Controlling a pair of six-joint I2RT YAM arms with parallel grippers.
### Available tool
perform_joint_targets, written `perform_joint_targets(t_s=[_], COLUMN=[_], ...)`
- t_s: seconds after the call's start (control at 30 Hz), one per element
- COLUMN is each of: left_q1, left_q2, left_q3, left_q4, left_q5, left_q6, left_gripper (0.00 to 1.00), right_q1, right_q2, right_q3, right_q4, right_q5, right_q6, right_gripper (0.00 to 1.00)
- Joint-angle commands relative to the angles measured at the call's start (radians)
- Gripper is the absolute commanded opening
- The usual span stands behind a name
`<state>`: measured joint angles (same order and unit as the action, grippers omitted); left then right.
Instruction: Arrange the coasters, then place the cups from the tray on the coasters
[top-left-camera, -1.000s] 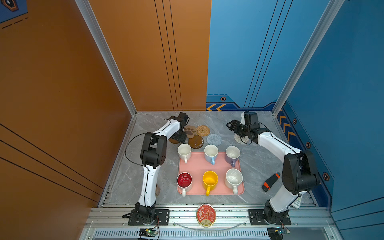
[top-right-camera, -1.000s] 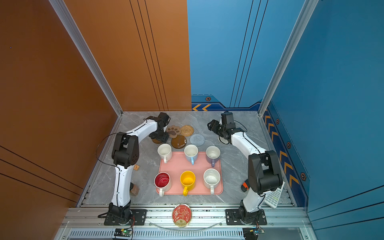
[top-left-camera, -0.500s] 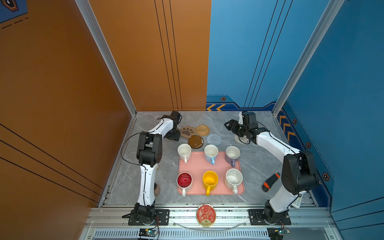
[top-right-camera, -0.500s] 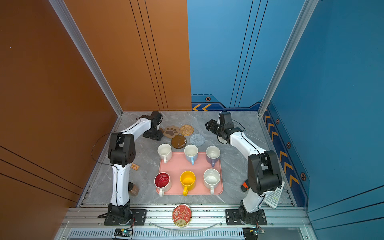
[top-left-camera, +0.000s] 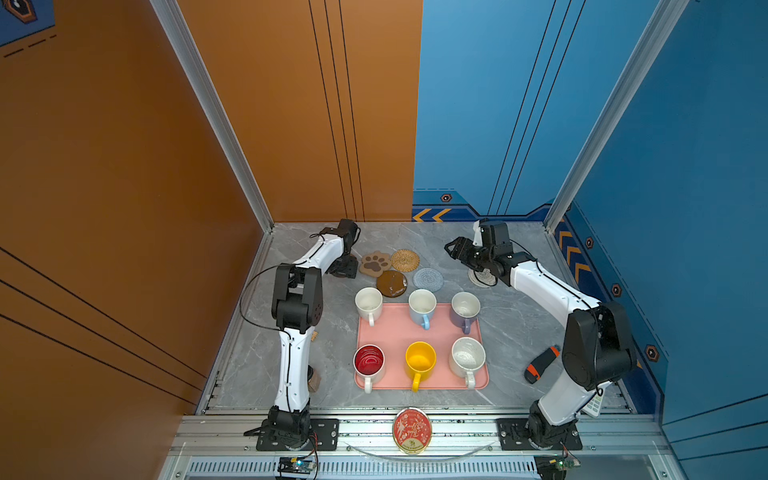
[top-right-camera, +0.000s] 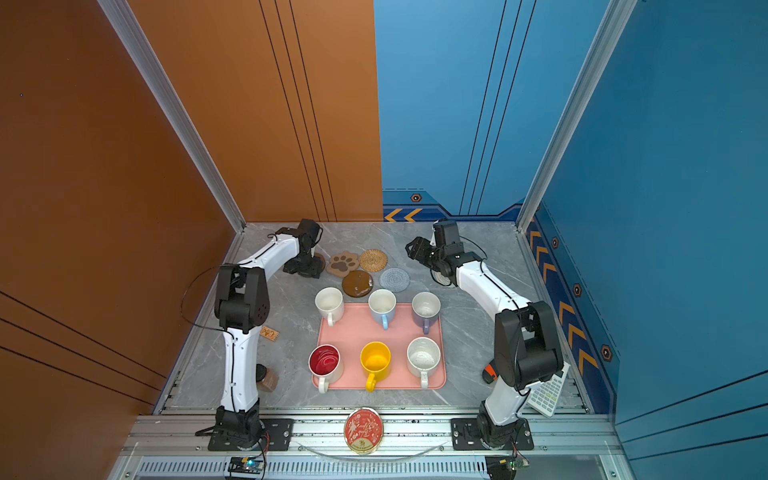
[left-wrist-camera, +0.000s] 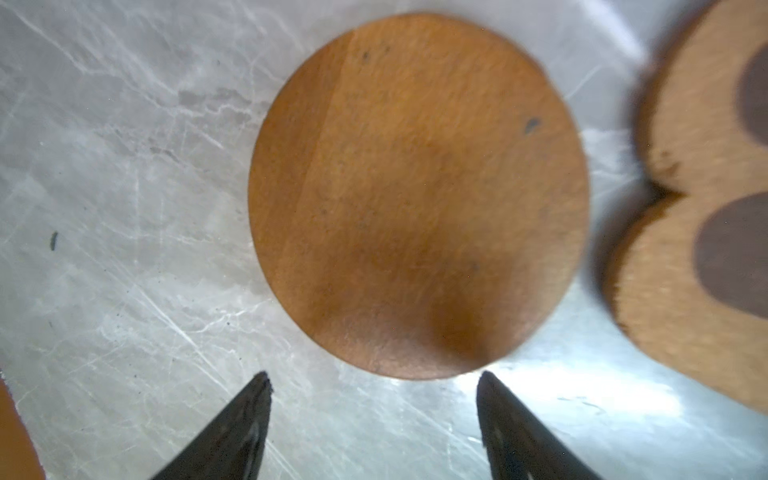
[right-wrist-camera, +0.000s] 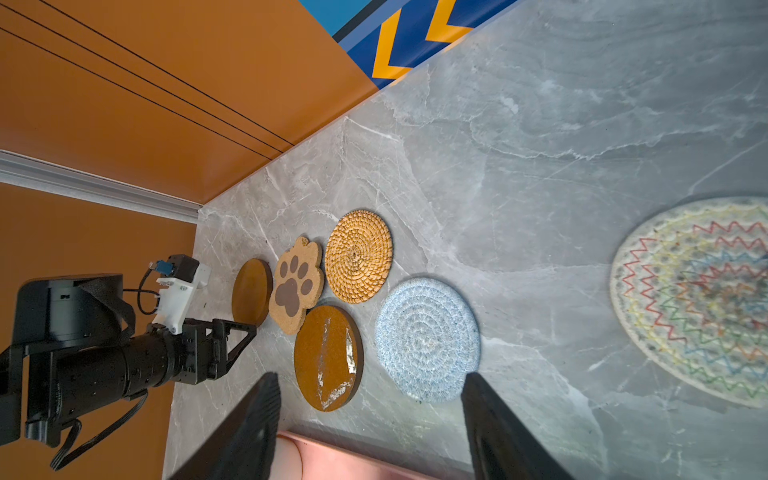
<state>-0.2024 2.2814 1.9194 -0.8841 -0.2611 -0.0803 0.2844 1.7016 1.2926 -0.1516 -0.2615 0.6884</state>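
Observation:
My left gripper (left-wrist-camera: 372, 376) is open just above the table, with a plain brown round coaster (left-wrist-camera: 415, 195) lying ahead of its tips; in both top views it (top-left-camera: 347, 268) hides most of that disc. Right of it lie the paw-print coaster (top-left-camera: 375, 263), the rattan one (top-left-camera: 405, 260), a marked brown disc (top-left-camera: 391, 283) and a blue-grey round (top-left-camera: 428, 279). The cream crocheted coaster (top-left-camera: 482, 277) sits partly under my right arm. My right gripper (top-left-camera: 455, 249) hangs open and empty. Several cups, among them white (top-left-camera: 368, 302) and yellow (top-left-camera: 420, 360), stand on the pink tray (top-left-camera: 395, 332).
A red-and-gold tin (top-left-camera: 412, 430) rests on the front rail. An orange-and-black tool (top-left-camera: 540, 365) and a calculator (top-right-camera: 548, 392) lie at the right by my right arm. A small jar (top-right-camera: 266, 378) and a tan tag (top-right-camera: 269, 332) sit near the left arm.
My left arm has swung a little to the left, away from the paw-print coaster. The right arm has barely shifted. Both grippers stay open.

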Motion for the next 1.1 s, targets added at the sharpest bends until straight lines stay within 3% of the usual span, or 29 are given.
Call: perform_joint_targets(t_s=[0.0, 0.43, 1.07], left_q1=[-0.061, -0.071, -0.028], left_q2=[-0.049, 0.193, 0.278], left_q3=[0.08, 0.405, 0.404], left_q4=[-0.013, -0.061, -0.065], left_q5=[0.021, -0.074, -0.119], left_q6=[-0.009, -0.022, -0.068], left_gripper=[0.79, 0.8, 0.8], right_q1=[0.012, 0.029, 0.04], right_q2=[-0.011, -0.019, -0.008], right_q3=[0.04, 0.062, 0.072], right_q4=[-0.044, -0.079, -0.095], right_q5=[0.009, 0.016, 0.027], right_q6=[-0.012, -0.022, -0.029], right_gripper=[0.68, 0.68, 0.68])
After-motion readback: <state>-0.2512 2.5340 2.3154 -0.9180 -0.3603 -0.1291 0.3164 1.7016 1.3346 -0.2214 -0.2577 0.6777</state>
